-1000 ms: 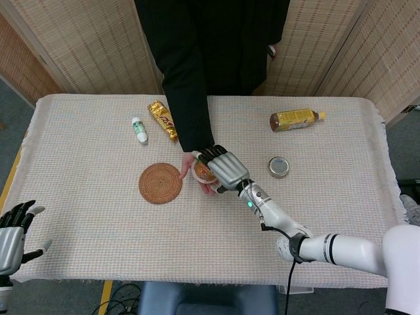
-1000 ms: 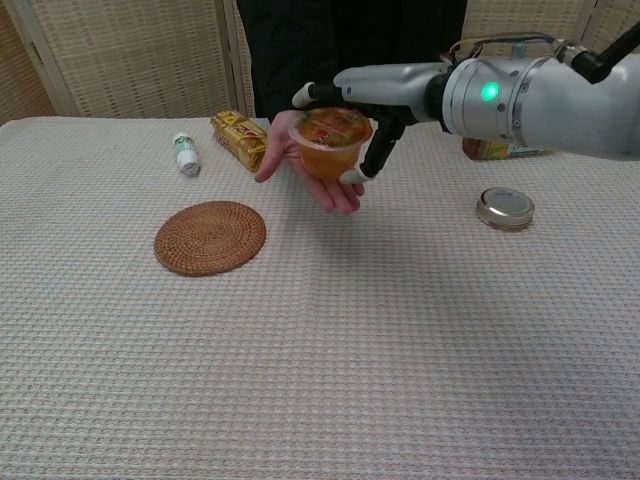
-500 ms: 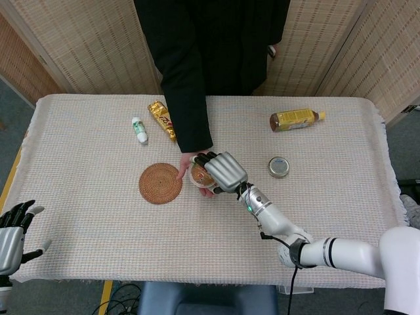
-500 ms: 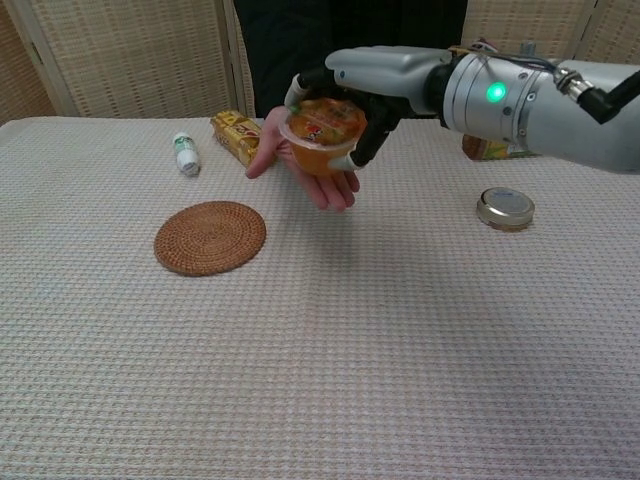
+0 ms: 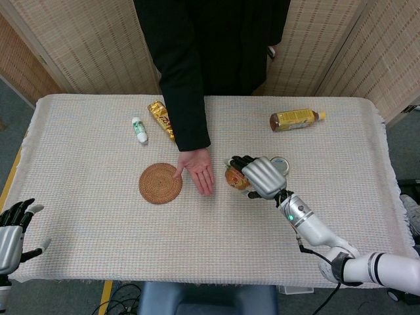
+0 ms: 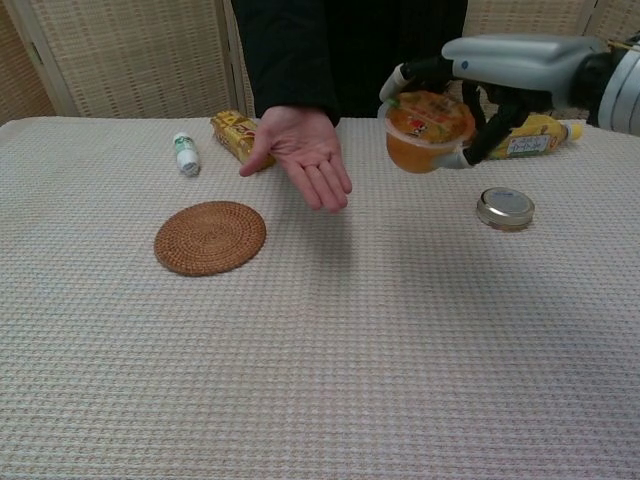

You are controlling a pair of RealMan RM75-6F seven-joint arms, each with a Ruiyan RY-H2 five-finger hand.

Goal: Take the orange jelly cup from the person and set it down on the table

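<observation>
Left hand (image 5: 12,231) idle at near table edge, fingers spread, holding nothing. Right hand (image 6: 470,85) grips orange jelly cup (image 6: 429,130) above table (image 6: 320,380), between person's open palm (image 6: 305,150) and metal lid (image 6: 504,208).

From the head view we look steeply down on the whole table (image 5: 98,216), its near edge at the bottom and the screens beyond its far edge. From the chest view we sit low and close, facing across the cloth toward the far side. Both views share the woven coaster (image 5: 160,183) (image 6: 210,237), the person's open palm (image 5: 197,169) (image 6: 301,152) and the jar lid (image 6: 505,208)
</observation>
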